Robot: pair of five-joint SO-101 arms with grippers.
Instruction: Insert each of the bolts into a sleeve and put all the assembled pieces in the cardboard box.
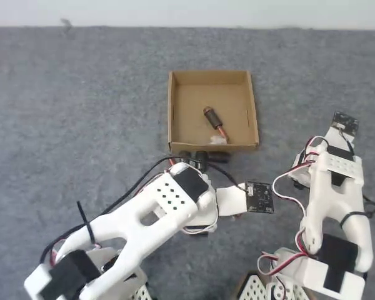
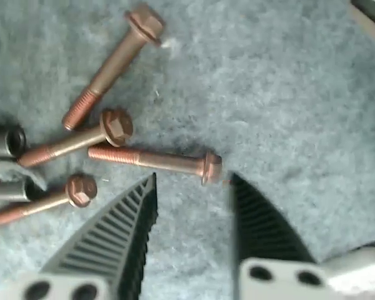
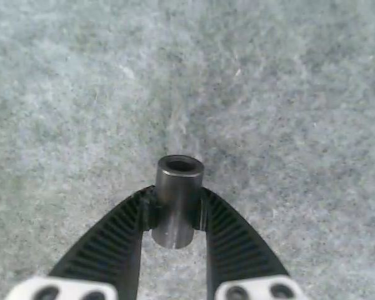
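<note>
Grey carpet (image 2: 287,94), bolts (image 2: 153,160) beside cut-off sleeves (image 2: 3,141), right gripper (image 3: 175,201) clasping sleeve (image 3: 180,178)

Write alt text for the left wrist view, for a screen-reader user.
The left arm's open pincer hangs over grey carpet, its tips just short of a copper-coloured bolt lying flat. Three more bolts lie loose beyond it, next to the open ends of two dark sleeves.
</note>
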